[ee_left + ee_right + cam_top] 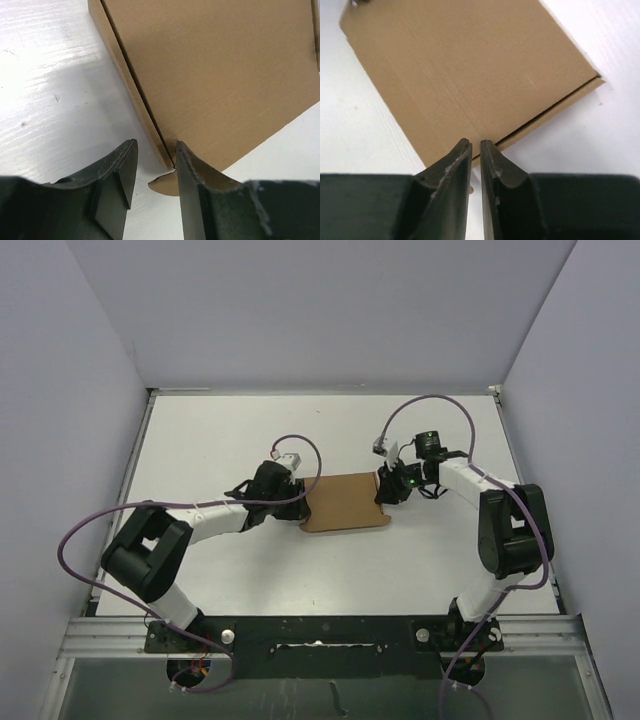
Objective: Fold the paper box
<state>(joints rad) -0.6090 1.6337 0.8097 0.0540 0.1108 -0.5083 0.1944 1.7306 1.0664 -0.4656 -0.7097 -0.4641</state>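
Note:
The paper box (345,502) lies flat and closed on the white table, plain brown, between my two grippers. My left gripper (300,502) is at its left edge. In the left wrist view the box (215,75) fills the upper right, and my left gripper (155,147) stands open with the box's near corner and a small rounded tab (165,184) between the fingertips. My right gripper (385,488) is at the box's right edge. In the right wrist view my right gripper (475,145) is shut, with only a thin slit, its tips over the near edge of the box (465,70).
The white table (250,430) is walled in by grey panels at the back and both sides. A black rail (320,632) carries the arm bases at the near edge. Purple cables (430,405) loop above both wrists.

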